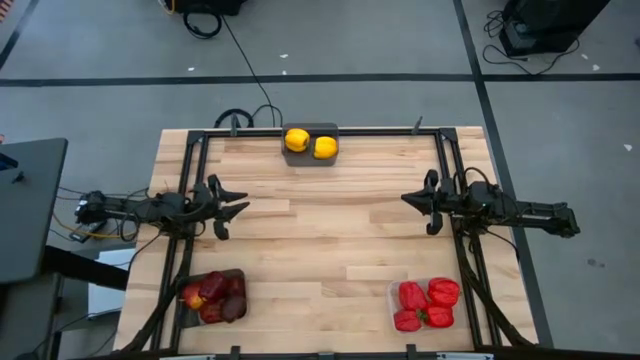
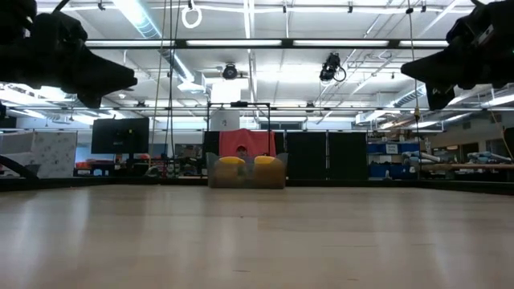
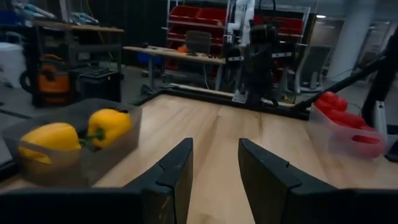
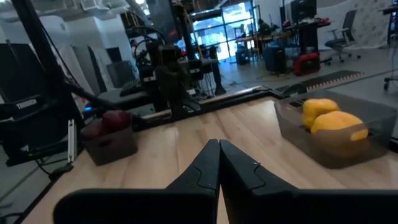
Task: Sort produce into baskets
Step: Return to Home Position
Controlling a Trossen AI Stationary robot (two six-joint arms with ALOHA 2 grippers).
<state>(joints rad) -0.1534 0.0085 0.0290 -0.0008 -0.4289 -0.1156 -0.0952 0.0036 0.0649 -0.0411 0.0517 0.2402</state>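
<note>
Two yellow peppers (image 1: 311, 144) lie in a dark grey basket (image 1: 330, 130) at the table's far edge; they also show in the left wrist view (image 3: 74, 132) and the right wrist view (image 4: 329, 121). Dark maroon and red-orange fruits (image 1: 215, 296) fill a dark basket (image 1: 238, 274) at the near left. Red peppers (image 1: 427, 304) fill a clear basket (image 1: 393, 297) at the near right. My left gripper (image 1: 241, 207) hovers open and empty at mid-left, above the table. My right gripper (image 1: 406, 199) hovers shut and empty at mid-right.
A black frame (image 1: 190, 150) runs along the table's far, left and right sides. The bare wood in the table's middle (image 1: 330, 230) lies between the two grippers. The room behind holds shelves and benches.
</note>
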